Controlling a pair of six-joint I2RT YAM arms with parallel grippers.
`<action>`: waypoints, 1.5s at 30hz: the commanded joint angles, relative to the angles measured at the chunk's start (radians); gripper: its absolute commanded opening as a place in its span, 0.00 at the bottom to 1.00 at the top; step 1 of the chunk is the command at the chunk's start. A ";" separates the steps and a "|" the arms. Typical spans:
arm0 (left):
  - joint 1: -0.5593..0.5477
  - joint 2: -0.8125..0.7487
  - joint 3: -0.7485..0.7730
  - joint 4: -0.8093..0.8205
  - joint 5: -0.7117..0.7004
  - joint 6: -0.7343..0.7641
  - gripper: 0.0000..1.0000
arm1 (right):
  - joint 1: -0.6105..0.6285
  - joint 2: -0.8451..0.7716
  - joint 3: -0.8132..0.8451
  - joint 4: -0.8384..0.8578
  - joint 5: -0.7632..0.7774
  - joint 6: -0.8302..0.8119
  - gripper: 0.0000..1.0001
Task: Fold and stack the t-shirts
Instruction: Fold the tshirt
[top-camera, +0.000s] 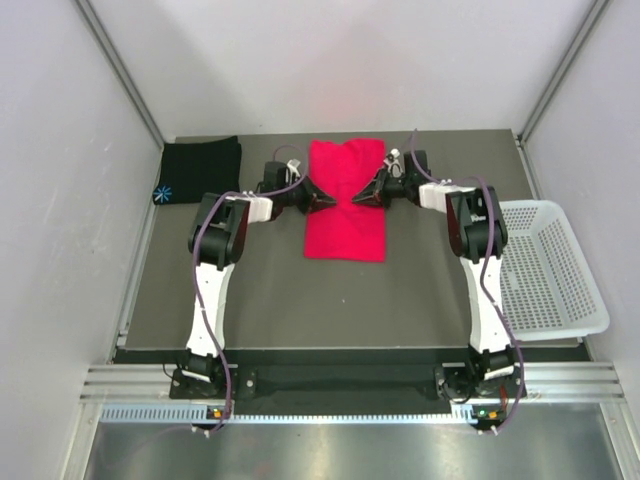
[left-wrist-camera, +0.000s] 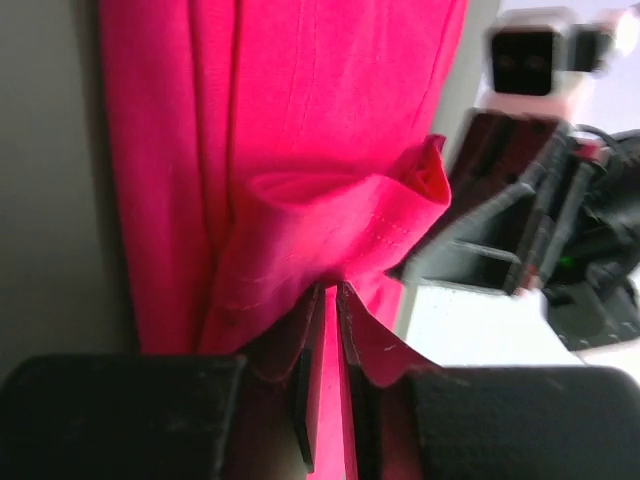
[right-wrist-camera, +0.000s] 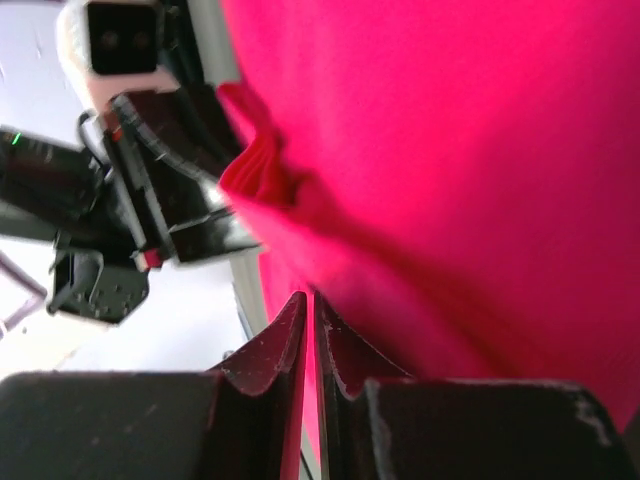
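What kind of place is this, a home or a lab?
Probably a robotics lab cell: two arms bolted to a metal rail, plain white panels around the table, with a red-pink shirt and basket as props.

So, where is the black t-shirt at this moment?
In the top view the black t-shirt lies folded at the far left corner of the table, left of the left claw and the red-pink t-shirt.

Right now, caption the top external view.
Left gripper and right gripper pinch the red-pink t-shirt from both sides; black t-shirt sits far-left.
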 joint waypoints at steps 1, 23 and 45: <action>0.010 0.006 0.066 0.124 -0.007 -0.031 0.16 | 0.009 0.029 0.079 0.171 0.041 0.119 0.07; 0.096 -0.049 0.227 -0.397 -0.134 0.279 0.26 | -0.149 -0.035 0.136 -0.247 0.251 -0.204 0.09; -0.091 -0.707 -0.517 -0.649 -0.323 0.420 0.47 | -0.017 -0.663 -0.640 -0.368 0.225 -0.412 0.50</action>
